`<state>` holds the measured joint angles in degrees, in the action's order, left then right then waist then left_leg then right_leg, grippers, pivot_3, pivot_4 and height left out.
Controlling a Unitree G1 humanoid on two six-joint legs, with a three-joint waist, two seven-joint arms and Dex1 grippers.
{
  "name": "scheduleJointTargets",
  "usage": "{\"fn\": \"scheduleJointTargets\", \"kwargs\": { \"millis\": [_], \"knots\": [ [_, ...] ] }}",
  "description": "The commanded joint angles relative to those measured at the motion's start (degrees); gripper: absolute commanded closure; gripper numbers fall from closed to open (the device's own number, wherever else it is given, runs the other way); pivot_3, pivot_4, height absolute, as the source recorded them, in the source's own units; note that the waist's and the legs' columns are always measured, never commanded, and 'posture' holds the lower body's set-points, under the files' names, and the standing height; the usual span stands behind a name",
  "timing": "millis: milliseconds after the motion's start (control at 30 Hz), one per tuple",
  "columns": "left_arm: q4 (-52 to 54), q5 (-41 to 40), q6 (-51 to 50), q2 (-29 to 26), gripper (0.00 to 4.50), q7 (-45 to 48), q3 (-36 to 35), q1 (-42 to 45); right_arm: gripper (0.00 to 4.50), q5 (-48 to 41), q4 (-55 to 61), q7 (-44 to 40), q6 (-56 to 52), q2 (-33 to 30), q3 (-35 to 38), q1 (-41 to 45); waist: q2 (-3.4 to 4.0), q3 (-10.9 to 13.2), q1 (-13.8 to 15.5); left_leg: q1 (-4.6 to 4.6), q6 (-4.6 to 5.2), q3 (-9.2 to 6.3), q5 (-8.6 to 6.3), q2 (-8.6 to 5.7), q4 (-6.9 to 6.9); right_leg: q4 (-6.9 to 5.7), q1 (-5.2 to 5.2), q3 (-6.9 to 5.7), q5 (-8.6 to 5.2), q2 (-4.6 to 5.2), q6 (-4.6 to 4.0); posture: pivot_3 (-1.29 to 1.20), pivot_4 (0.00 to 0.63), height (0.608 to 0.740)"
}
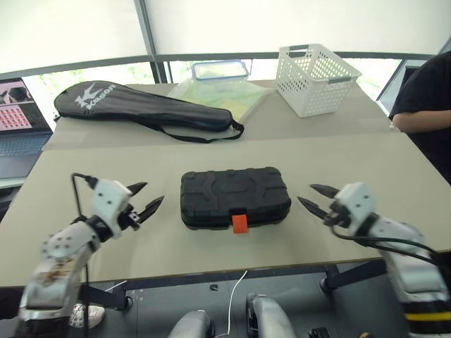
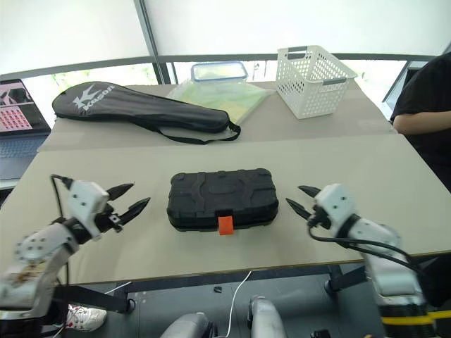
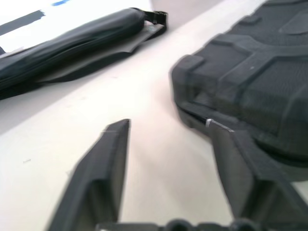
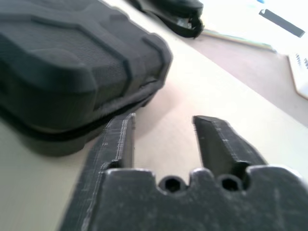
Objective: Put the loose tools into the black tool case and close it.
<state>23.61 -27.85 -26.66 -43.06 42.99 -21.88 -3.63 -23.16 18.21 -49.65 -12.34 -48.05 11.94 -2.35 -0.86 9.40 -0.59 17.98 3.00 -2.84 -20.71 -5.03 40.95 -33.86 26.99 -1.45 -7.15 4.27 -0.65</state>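
Note:
The black tool case point(image 1: 235, 196) lies closed on the near table, its small orange latch point(image 1: 240, 224) facing me. My left gripper point(image 1: 144, 199) hovers a short way off the case's left end, open, nothing between its fingers. My right gripper point(image 1: 315, 197) is off the case's right end, also open and empty. In the left wrist view the case point(image 3: 250, 82) lies just past the open fingertips point(image 3: 118, 132). The right wrist view has the case's corner point(image 4: 72, 62) close beside the spread fingers point(image 4: 216, 137). The loose tools are out of view.
A long black racket bag point(image 1: 141, 105) lies on the far table with a clear lidded box point(image 1: 220, 70), a greenish sheet point(image 1: 218, 95) and a white basket point(image 1: 316, 77). A person in black point(image 1: 426, 98) sits at the right edge. A laptop point(image 1: 21, 120) stands at far left.

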Motion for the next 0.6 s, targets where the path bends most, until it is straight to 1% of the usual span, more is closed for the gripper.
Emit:
{"fn": "scheduleJointTargets", "kwargs": {
  "millis": [33, 100, 133, 200, 233, 267, 300, 333, 400, 500, 600],
  "knots": [
    [-8.48, -1.70, -2.46, -6.61, 1.43, 6.35, -1.38, 4.91, 2.16, -8.95, 7.41, -11.25, -6.05, -6.11, 3.38, -5.71, -0.04, 0.03, 0.28, -0.23, 0.04, -0.02, -0.02, 0.00, -0.03, -0.03, -0.24, -0.09, -0.22, -0.08, 0.17, 0.00, 0.150, 0.740],
    [-16.83, 2.59, 1.14, -7.95, 1.36, 8.26, 4.34, 11.80, 2.71, -8.89, 7.18, -11.86, -6.88, -6.74, 1.63, -5.30, -0.05, 0.06, 0.66, -0.68, 0.37, -0.04, -0.21, 0.04, -0.15, 0.12, -0.75, -0.24, -0.45, -0.09, 0.49, 0.00, 0.150, 0.740],
    [-22.03, 5.77, 4.05, -7.48, 1.64, 8.69, 8.01, 16.72, 2.89, -7.42, 6.57, -12.23, -6.16, -6.67, -0.14, -4.49, -0.05, 0.06, 0.84, -0.71, 0.58, -0.03, -0.33, 0.04, -0.14, 0.18, -0.92, -0.43, -0.50, -0.09, 0.56, 0.00, 0.150, 0.740],
    [-31.19, 11.08, 9.90, -5.40, 2.08, 10.28, 14.51, 25.58, 3.66, -4.28, 5.44, -13.02, -4.49, -6.16, -3.84, -2.65, -0.10, 0.06, 1.39, -0.78, 0.62, 0.00, -0.30, -0.06, -0.03, 0.21, -1.04, -0.57, -0.45, 0.06, 0.63, 0.00, 0.150, 0.740],
    [-35.38, 13.65, 12.99, -4.05, 2.47, 10.87, 17.42, 29.55, 3.97, -3.00, 4.84, -13.16, -3.91, -5.79, -5.69, -1.44, -0.13, 0.06, 1.56, -0.76, 0.62, 0.00, -0.28, -0.09, 0.02, 0.20, -1.02, -0.61, -0.44, 0.06, 0.64, 0.00, 0.150, 0.740],
    [-38.60, 15.30, 15.35, -3.12, 2.83, 11.47, 19.20, 32.24, 4.31, -2.14, 4.34, -13.22, -3.59, -5.44, -6.92, -0.46, -0.17, 0.04, 1.72, -0.75, 0.26, -0.01, -0.08, -0.11, 0.03, 0.20, -1.00, -0.61, -0.43, 0.08, 0.63, 0.00, 0.150, 0.740],
    [-43.02, 17.22, 17.82, -0.96, 3.22, 12.23, 21.73, 36.21, 4.50, -0.60, 3.42, -13.40, -2.84, -4.80, -9.09, 1.20, -0.20, 0.04, 1.64, -0.63, 0.15, -0.02, -0.02, -0.14, 0.03, 0.24, -0.87, -0.62, -0.38, 0.08, 0.54, 0.00, 0.150, 0.740],
    [-46.80, 18.77, 19.78, 0.94, 3.62, 12.85, 23.78, 39.45, 4.50, 0.73, 2.55, -13.57, -2.22, -4.17, -10.88, 2.61, -0.22, 0.04, 1.68, -0.58, 0.12, -0.01, -0.01, -0.14, 0.02, 0.24, -0.76, -0.61, -0.11, 0.10, 0.15, 0.00, 0.150, 0.740],
    [-54.32, 21.92, 24.40, 4.93, 4.44, 14.50, 27.69, 45.44, 4.50, 3.62, 0.36, -14.20, -0.82, -2.92, -14.67, 5.73, -0.24, 0.03, 1.53, -0.46, 0.09, -0.03, 0.01, -0.16, 0.09, 0.28, -0.66, -0.72, -0.07, 0.14, 0.10, 0.00, 0.150, 0.740],
    [-63.53, 26.39, 33.35, 8.86, 4.44, 16.76, 32.09, 51.35, 4.50, 6.12, -3.08, -15.01, 0.28, -1.17, -18.16, 9.81, -0.25, 0.02, 1.12, -0.11, 0.09, -0.08, 0.01, -0.15, 0.09, 0.31, -0.45, -0.84, -0.04, 0.21, 0.12, 0.00, 0.150, 0.740],
    [-71.50, 30.82, 39.87, 12.08, 4.44, 16.17, 35.37, 56.86, 4.50, 9.53, -8.09, -14.42, 1.59, 0.94, -20.93, 14.70, -0.26, 0.02, 0.80, 0.37, 0.09, -0.07, 0.01, -0.17, 0.15, 0.63, -0.05, -0.89, 0.06, 0.16, 0.15, 0.00, 0.150, 0.740]
  ]
}}
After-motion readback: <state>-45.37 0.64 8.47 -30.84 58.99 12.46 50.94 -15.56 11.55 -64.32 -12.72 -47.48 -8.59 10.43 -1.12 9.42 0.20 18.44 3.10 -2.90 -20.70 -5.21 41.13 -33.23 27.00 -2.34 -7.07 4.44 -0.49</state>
